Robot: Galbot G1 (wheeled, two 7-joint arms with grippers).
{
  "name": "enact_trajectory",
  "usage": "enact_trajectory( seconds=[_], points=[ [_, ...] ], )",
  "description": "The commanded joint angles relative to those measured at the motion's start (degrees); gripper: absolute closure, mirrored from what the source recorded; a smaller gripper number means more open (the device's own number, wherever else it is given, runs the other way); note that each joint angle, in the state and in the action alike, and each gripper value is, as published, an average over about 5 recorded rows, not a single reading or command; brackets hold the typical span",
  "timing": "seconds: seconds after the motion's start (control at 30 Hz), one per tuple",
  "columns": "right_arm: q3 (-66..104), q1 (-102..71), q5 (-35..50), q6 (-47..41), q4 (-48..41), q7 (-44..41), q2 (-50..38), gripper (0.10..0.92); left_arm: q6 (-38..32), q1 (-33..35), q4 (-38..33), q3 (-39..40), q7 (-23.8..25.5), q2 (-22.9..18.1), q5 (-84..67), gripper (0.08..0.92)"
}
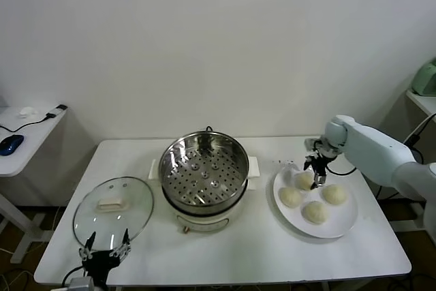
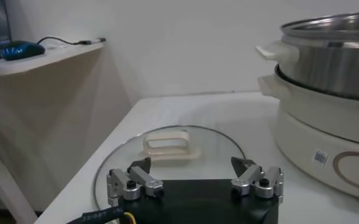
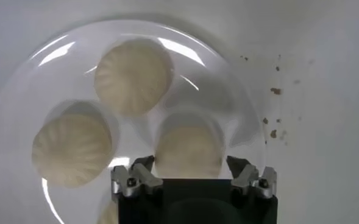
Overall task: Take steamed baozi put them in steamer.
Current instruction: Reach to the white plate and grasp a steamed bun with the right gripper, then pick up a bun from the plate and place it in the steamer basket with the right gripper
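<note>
Several cream-white steamed baozi lie on a white plate (image 1: 346, 225) at the table's right. My right gripper (image 1: 317, 176) is lowered over the back-left baozi (image 1: 302, 180). In the right wrist view that baozi (image 3: 188, 152) sits between the fingers of the right gripper (image 3: 190, 163), which are open, one tip close to the dough and the other a little off it. Two more baozi (image 3: 133, 76) (image 3: 72, 149) lie beyond. The steamer (image 1: 203, 168) stands mid-table, its perforated tray bare. My left gripper (image 1: 105, 244) waits open at the front left edge.
A round glass lid (image 1: 113, 202) with a white handle lies flat left of the steamer, just beyond the left gripper (image 2: 191, 167). The steamer's wall (image 2: 325, 73) rises beside it. Dark crumbs (image 3: 275, 91) dot the table by the plate. A side desk carries a blue mouse (image 1: 10, 144).
</note>
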Motion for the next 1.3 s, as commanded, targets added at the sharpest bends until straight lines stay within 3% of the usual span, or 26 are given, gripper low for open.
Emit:
enact_trajectory(
  seconds=[0.03, 0.23, 0.43, 0.7, 0.8, 1.0, 1.2, 1.3],
  points=[
    [0.2, -0.2, -0.8, -0.4, 0.3, 0.2, 0.4, 0.338, 0.1, 0.2, -0.2, 0.3, 0.0, -0.2, 0.3, 0.177],
    [-3.3, 6.2, 1.4, -0.7, 7.6, -0.3, -2.7, 0.355, 0.3, 0.2, -0.5, 0.6, -0.1, -0.4, 0.4, 0.177],
    [-15.2, 24.2, 8.7, 2.8, 15.5, -2.5, -3.2, 0.355, 0.9, 0.0, -1.3, 1.0, -0.1, -0.3, 0.4, 0.177],
    [-21.6, 43.5, 23.3, 13.2, 28.9, -4.1, 6.7, 0.355, 1.5, 0.0, -2.2, 1.5, 0.1, -0.1, 0.4, 0.177],
    [-21.7, 45.3, 24.1, 18.2, 34.8, -4.6, 11.6, 0.355, 1.6, 0.1, -2.6, 1.5, 0.1, 0.0, 0.4, 0.177],
    [-20.9, 40.2, 9.9, 32.5, 37.5, -0.9, 18.4, 0.356, 1.8, 0.1, -2.6, 1.6, 0.0, 0.0, 0.5, 0.177],
    [-14.3, 28.6, -14.4, 42.9, 28.1, 2.5, 21.7, 0.356, 1.7, 0.3, -2.7, 1.8, -0.1, 0.3, 0.6, 0.177],
    [-10.9, 23.1, -20.0, 43.9, 22.2, 4.5, 23.1, 0.355, 1.6, 0.4, -2.7, 1.9, -0.1, 0.5, 0.6, 0.177]
  ],
)
